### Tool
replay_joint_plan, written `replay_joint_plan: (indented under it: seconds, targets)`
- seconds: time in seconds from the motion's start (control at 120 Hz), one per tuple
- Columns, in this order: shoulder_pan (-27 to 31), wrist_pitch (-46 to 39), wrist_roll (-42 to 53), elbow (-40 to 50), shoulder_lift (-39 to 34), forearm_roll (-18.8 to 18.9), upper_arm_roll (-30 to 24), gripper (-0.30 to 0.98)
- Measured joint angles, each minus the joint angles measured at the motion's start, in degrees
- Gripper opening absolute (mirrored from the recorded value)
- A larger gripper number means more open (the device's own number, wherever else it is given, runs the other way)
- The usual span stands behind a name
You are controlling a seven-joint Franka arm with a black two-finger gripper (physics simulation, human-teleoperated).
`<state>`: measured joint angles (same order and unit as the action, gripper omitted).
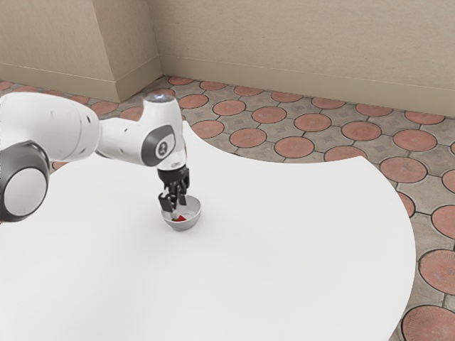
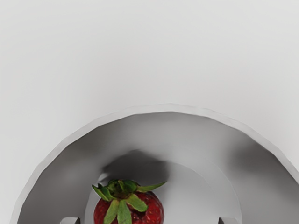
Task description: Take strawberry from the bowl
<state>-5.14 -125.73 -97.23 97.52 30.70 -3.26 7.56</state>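
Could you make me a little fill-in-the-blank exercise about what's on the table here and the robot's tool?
The table is coloured ____.
In the bowl there is exactly ____ strawberry.
The leaves on that fruit are coloured ____.
The tool is not shut on anything; it is ____.

Missing words: white; one; green; open.
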Motion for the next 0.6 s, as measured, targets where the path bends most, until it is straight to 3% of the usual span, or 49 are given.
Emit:
replay_joint_plan:
  seconds: [0.6]
  targets:
    - [-0.4, -0.9, -0.4, -1.1, 1.8, -0.2, 0.0, 0.35]
